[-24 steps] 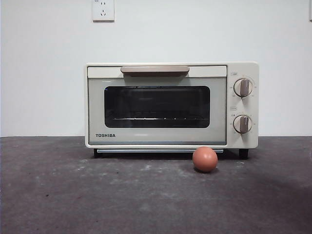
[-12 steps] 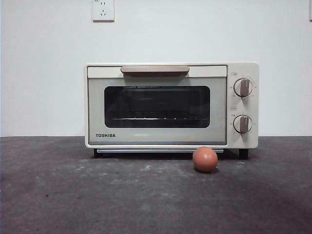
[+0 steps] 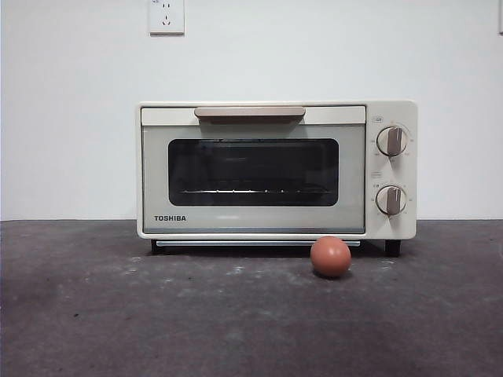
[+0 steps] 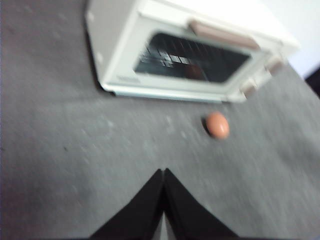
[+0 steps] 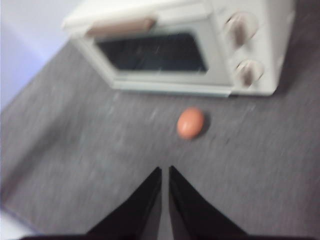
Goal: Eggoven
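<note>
On the dark grey bench (image 3: 94,314) the cream toaster oven (image 3: 275,169) stands against the white wall, with its door shut and the tan handle (image 3: 250,113) along the upper edge of the door. Just in front of the oven, a little left of the two dials (image 3: 391,171), the reddish-brown egg (image 3: 330,256) lies on the bench, near the door but not touching it. I think it is put there so that a hand can reach it easily once the door is open.

Both hands hang above the bench, well apart from the egg and the oven. The left hand (image 4: 163,175) has its jaws pressed together and holds nothing. The right hand (image 5: 165,172) leaves only a thin gap and is also empty. No step seems begun; probably the door must be opened first.
</note>
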Controlling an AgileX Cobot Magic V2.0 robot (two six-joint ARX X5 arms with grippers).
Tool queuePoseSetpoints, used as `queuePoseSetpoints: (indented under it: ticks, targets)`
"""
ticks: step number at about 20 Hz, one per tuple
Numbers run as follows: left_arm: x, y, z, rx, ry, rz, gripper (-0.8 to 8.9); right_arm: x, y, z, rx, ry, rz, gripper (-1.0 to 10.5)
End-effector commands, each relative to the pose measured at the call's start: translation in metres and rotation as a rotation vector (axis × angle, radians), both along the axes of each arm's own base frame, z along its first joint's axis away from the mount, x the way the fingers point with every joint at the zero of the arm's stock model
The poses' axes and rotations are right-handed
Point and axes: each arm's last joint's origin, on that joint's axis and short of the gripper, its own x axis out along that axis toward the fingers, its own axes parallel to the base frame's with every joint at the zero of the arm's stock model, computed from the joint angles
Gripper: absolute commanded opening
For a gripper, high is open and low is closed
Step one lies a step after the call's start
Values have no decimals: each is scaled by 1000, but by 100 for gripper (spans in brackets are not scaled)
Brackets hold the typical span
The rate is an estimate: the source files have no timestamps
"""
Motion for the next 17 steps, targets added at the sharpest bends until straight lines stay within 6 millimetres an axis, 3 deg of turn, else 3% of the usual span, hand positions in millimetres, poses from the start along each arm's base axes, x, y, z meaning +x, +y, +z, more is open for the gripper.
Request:
queuePoseSetpoints:
  ticks: [1, 9, 10, 12, 17]
  targets:
    - [-1, -1, 10, 59, -21, -81, 7, -4, 1, 11, -102, -3, 82, 5]
    - [0, -2, 14, 72, 19, -118, 7, -5, 2, 16, -147, 58, 131, 24]
    - [0, -2, 13, 72, 23, -118, 7, -5, 2, 17, -147, 57, 131, 88]
    - [0, -2, 13, 72, 24, -118, 7, -5, 2, 17, -135, 67, 116, 321]
    - [0, -2, 13, 72, 26, -118, 7, 6, 3, 16, -95, 111, 96, 361]
